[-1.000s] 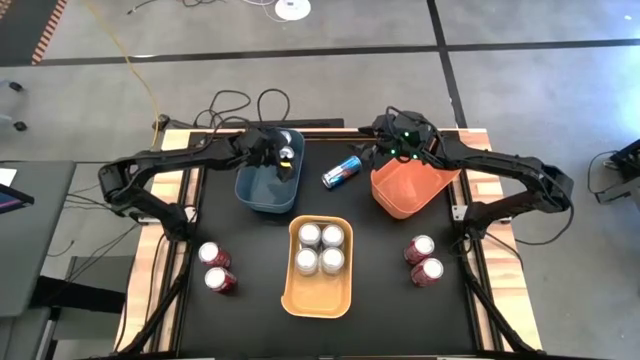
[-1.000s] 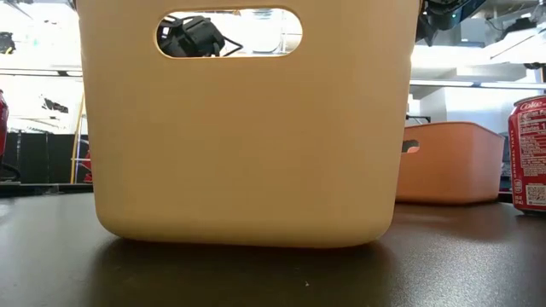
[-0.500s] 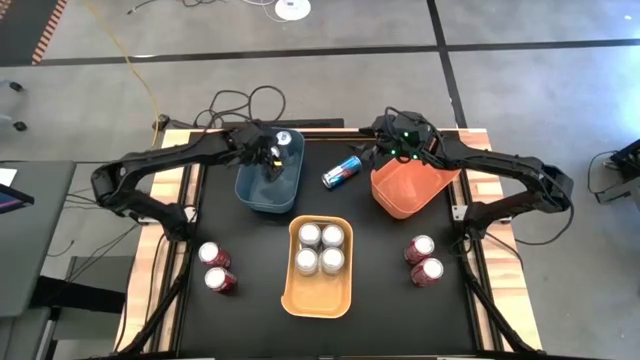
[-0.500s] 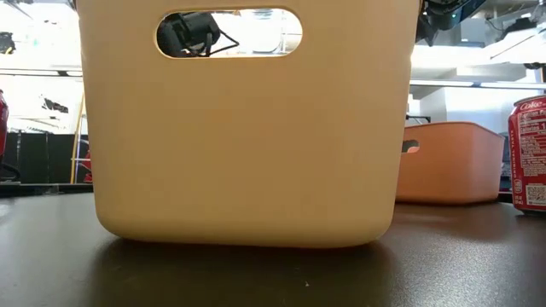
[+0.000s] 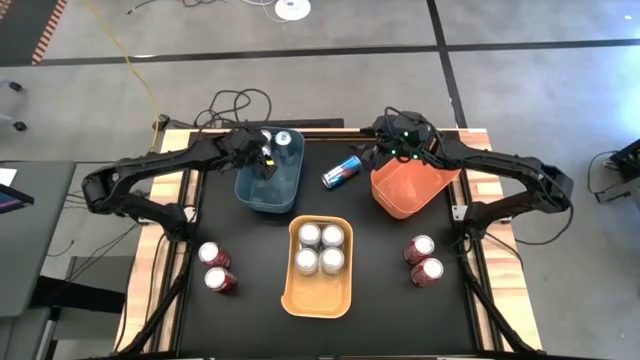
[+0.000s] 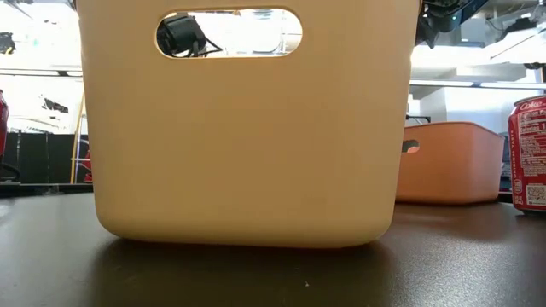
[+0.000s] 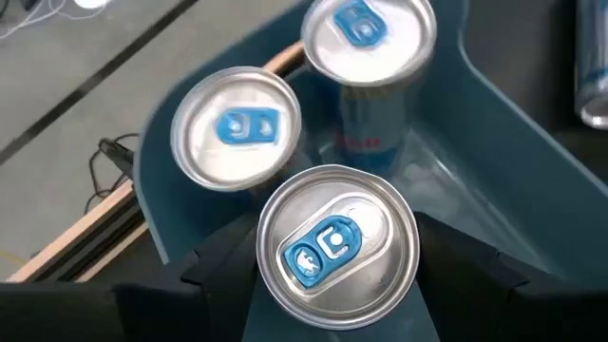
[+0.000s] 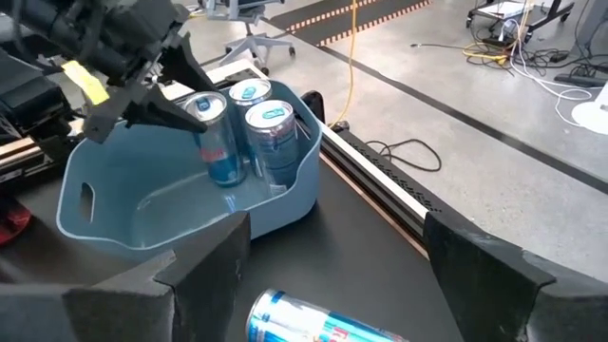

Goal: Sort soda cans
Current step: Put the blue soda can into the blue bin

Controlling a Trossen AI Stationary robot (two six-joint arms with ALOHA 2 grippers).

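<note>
Left gripper (image 7: pixel 332 275) grasps a blue can (image 7: pixel 334 249) inside the blue bin (image 5: pixel 262 192); seat it upright beside its neighbours before releasing.

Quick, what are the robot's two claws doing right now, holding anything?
Left gripper: closed on a blue can, inside the teal bin.
Right gripper: open, holding nothing, above the table by the orange bin.

Even, bright light throughout; glare whitens the low view's background.
</note>
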